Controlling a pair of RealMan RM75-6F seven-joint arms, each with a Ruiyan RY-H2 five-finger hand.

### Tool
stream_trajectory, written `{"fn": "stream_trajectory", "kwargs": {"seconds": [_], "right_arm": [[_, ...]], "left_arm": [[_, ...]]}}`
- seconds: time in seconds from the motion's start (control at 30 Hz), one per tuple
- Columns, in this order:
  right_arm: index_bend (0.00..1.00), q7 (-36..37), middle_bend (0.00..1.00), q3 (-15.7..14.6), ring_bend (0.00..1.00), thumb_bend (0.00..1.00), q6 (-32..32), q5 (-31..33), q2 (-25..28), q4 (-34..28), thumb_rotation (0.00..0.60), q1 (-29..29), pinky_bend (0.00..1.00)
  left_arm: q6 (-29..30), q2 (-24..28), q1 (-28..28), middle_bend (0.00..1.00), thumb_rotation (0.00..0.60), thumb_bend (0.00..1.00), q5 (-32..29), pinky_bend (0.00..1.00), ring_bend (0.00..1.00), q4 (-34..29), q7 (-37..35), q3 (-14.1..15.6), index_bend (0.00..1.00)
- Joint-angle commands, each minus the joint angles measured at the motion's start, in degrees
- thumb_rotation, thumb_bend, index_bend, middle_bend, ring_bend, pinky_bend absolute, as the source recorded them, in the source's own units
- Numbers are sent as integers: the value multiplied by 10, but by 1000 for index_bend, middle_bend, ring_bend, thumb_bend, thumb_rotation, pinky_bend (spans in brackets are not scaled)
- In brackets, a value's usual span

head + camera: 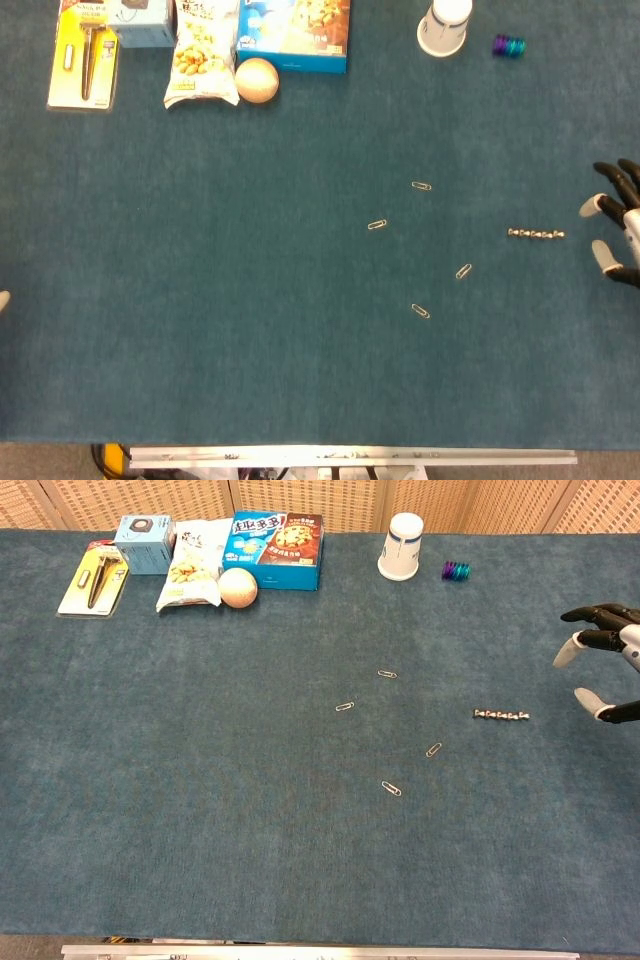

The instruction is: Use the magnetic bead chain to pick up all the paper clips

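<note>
Worktop point(200, 300) first: a wide spread of dark teal carpet fills both views, and everything I care about sits in the right half of it. Along the top edge lie the bigger bystanders, a biscuit box point(295, 35), a snack bag point(200, 50), a carded tool pack point(85, 60), a ball point(257, 80) and a paper cup point(443, 28).

My right hand point(618, 225) shows at the right edge of the frame, mid-height, fingers spread apart and holding nothing. Of my left hand only a pale sliver at the far left edge of the head view shows, so I cannot tell how its fingers lie.

The bead chain point(536, 234) lies flat on the carpet just left of my right hand, near it but not touching. Its long axis runs left to right across the frame, so one end points straight at my fingertips. My right hand is clearly the nearer one; the left is at the other side of the frame, well apart from it.

Further left again, beyond the chain, four paper clips are scattered: one uppermost point(421, 186), one to the left point(377, 225), one lower right point(464, 271) and one lowest point(421, 311). None touches the chain, so I judge nothing is collected yet. My next move, I reckon, is a short reach leftward to pinch the chain's near end.
</note>
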Motion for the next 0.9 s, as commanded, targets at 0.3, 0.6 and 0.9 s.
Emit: {"fn": "stream_trajectory", "kwargs": {"seconds": [0.3, 0.6, 0.9], "right_arm": [[394, -54, 118, 11, 0, 421, -40, 73, -27, 2, 600, 16, 100], [394, -107, 116, 18, 0, 418, -54, 130, -53, 13, 600, 26, 100], [408, -123, 115, 24, 0, 407, -51, 155, -75, 31, 600, 33, 100]], "left_arm": [[-1, 1, 0, 440, 600, 0, 2, 441, 328, 2, -4, 1, 512], [-2, 3, -1, 440, 600, 0, 2, 441, 328, 2, -6, 2, 512], [1, 3, 1, 440, 600, 0, 4, 441, 328, 3, -9, 3, 512]]}}
